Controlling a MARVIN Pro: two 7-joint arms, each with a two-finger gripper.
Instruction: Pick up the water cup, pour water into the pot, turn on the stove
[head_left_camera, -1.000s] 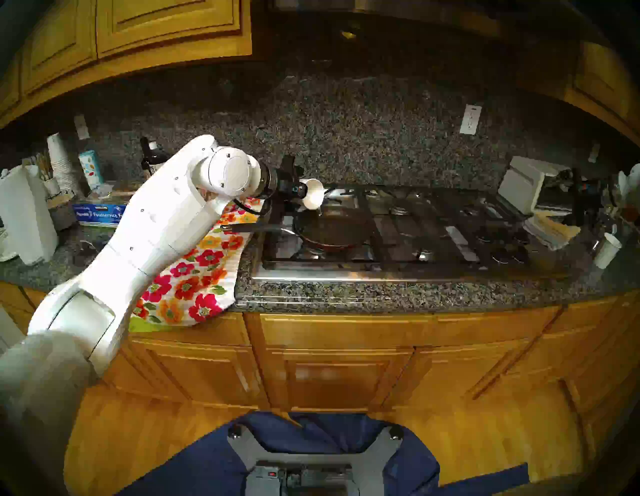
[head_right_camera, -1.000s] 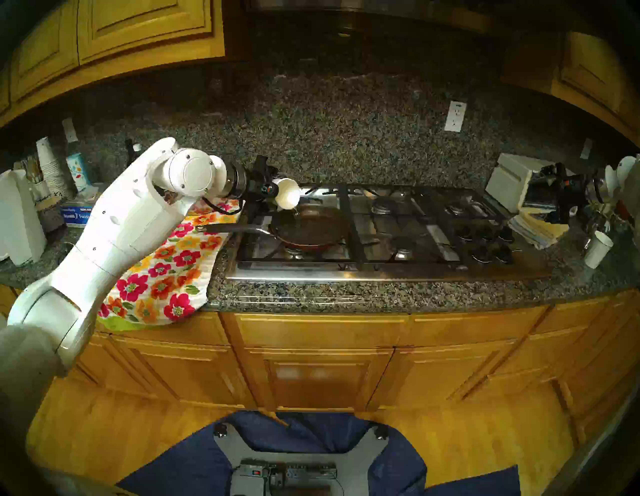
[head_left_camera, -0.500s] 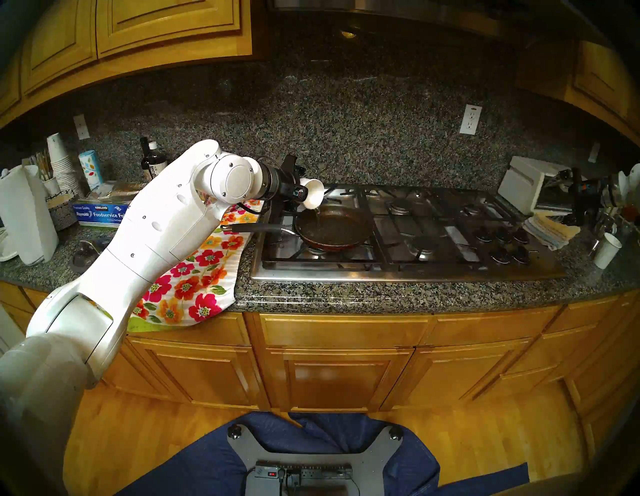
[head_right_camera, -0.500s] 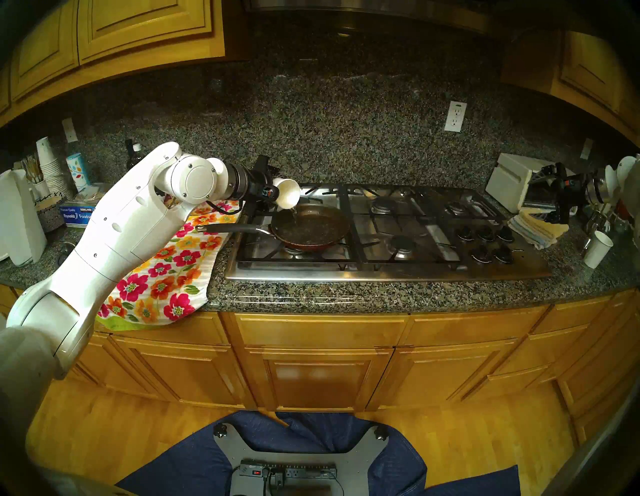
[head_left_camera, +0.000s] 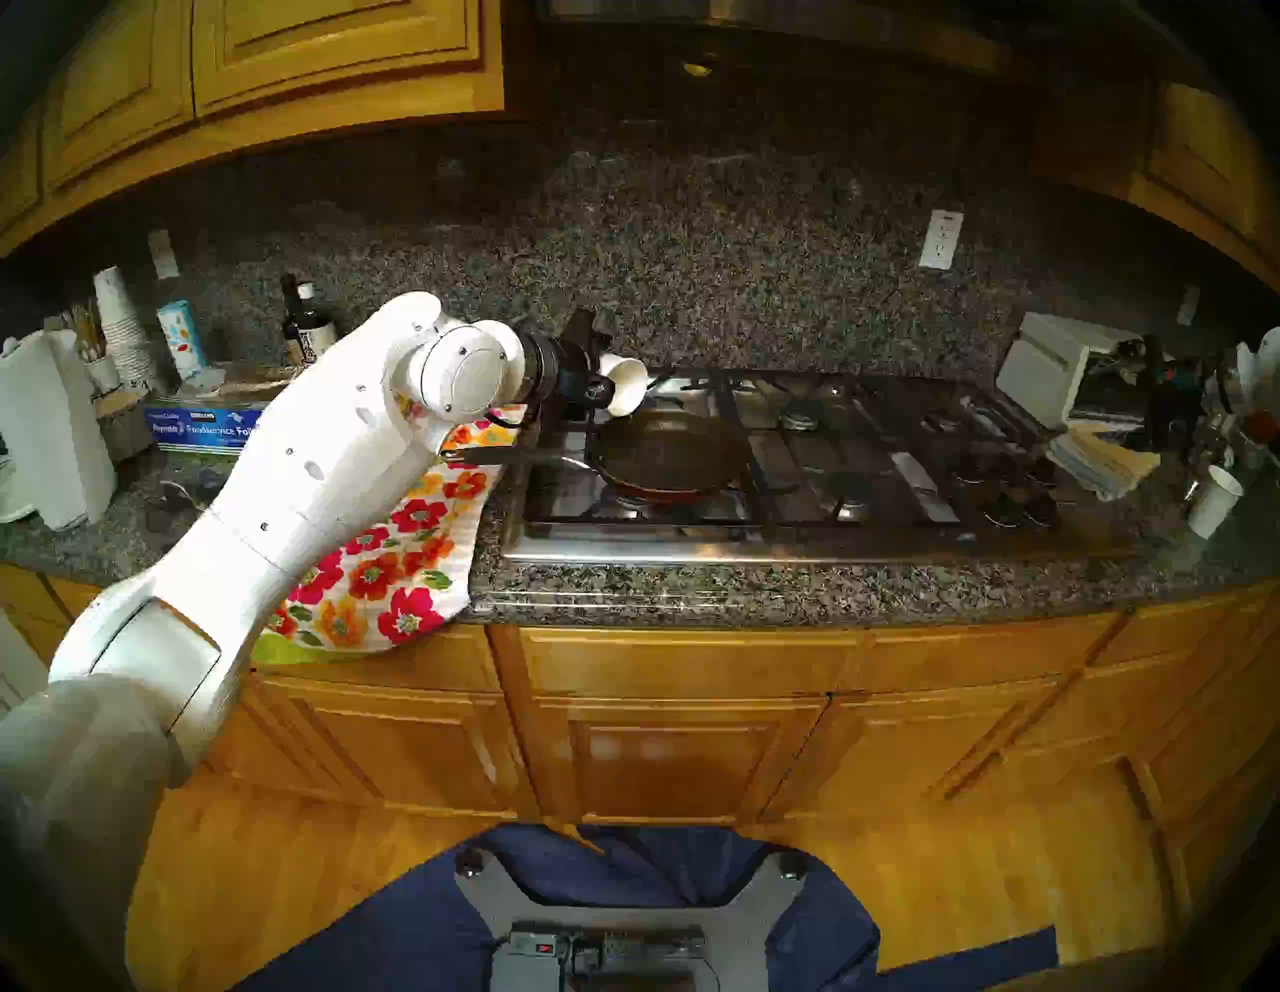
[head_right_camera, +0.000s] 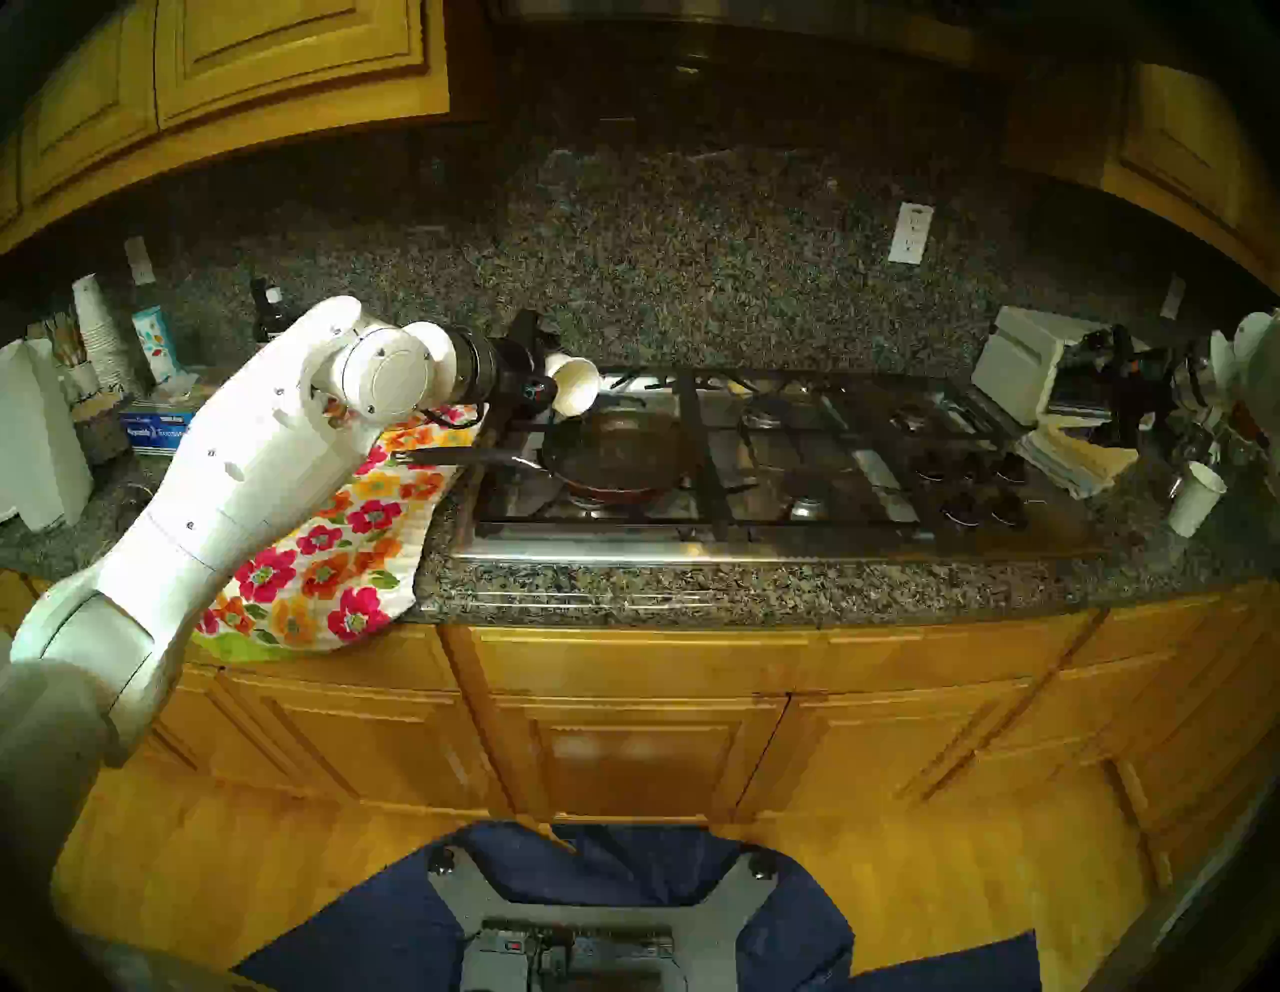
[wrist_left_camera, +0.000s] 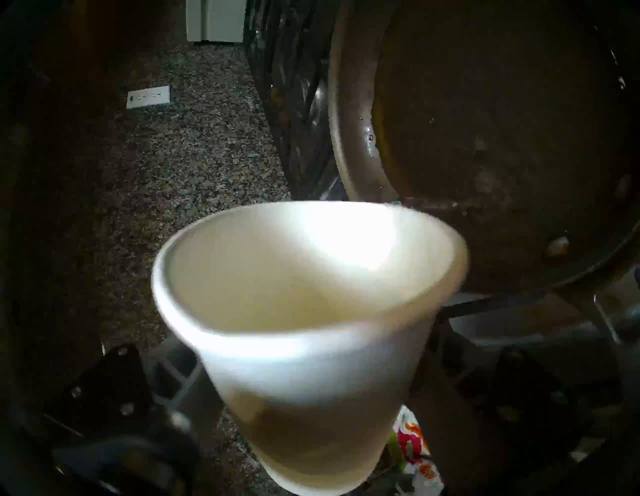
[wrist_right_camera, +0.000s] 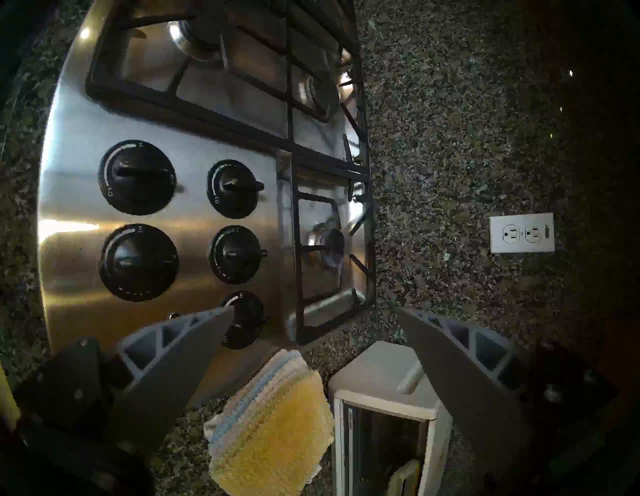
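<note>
At the near edge of the table (head_left_camera: 796, 596) lies a flowered cloth (head_left_camera: 388, 575), on the left, partly under the white left arm. Just to its right begins the stove (head_left_camera: 817, 547), a steel cooktop with black grates. The pan (head_left_camera: 665, 454) sits on the near left burner, its handle reaching left over the cloth; inside it is dark, and the wrist view shows small drops on its wall. Above the far left rim of the pan the left end effector (head_left_camera: 601, 389) is pinching the cup (head_left_camera: 627, 386), which is tipped with its mouth facing right and down toward the pan. No stream is visible at the mouth. The knobs (wrist_right_camera: 180, 228) are on the right part of the stove. The right end effector (wrist_right_camera: 313, 317) hangs to the right of them, its fingers spread wide and holding nothing.
</note>
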